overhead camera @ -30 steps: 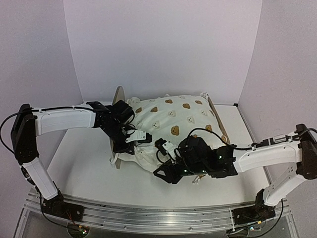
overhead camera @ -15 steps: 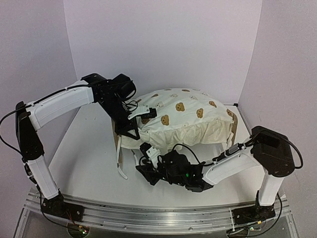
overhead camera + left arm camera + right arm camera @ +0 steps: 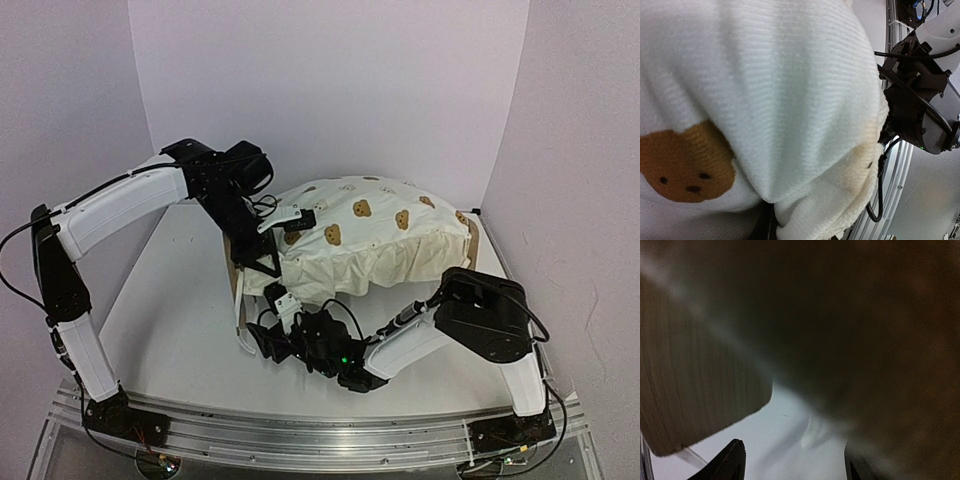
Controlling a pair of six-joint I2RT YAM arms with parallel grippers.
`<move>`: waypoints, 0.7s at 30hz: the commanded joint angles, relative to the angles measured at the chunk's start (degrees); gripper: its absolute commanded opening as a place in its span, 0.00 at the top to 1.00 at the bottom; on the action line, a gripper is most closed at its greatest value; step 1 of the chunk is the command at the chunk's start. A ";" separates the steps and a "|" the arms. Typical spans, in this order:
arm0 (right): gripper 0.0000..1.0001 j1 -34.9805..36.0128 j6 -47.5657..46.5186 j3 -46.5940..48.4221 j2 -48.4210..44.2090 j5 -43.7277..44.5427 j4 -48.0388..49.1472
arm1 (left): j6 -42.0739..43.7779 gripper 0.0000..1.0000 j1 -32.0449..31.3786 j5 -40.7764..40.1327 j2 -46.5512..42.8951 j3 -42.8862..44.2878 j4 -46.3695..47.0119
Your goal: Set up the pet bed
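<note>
The pet bed sits on the middle of the bench, toward the back wall, with its cream bear-print duvet heaped in a mound over the frame. The left claw is narrow, pinched on a fold of the duvet at the bed's left end. The right claw stands wide with nothing between its fingers, low over the bench just beside the wooden end board.
</note>
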 commanded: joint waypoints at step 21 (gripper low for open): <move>0.60 -4.58 5.78 19.30 15.74 7.96 7.81 | -4.75 1.00 0.21 11.76 -2.72 10.69 9.49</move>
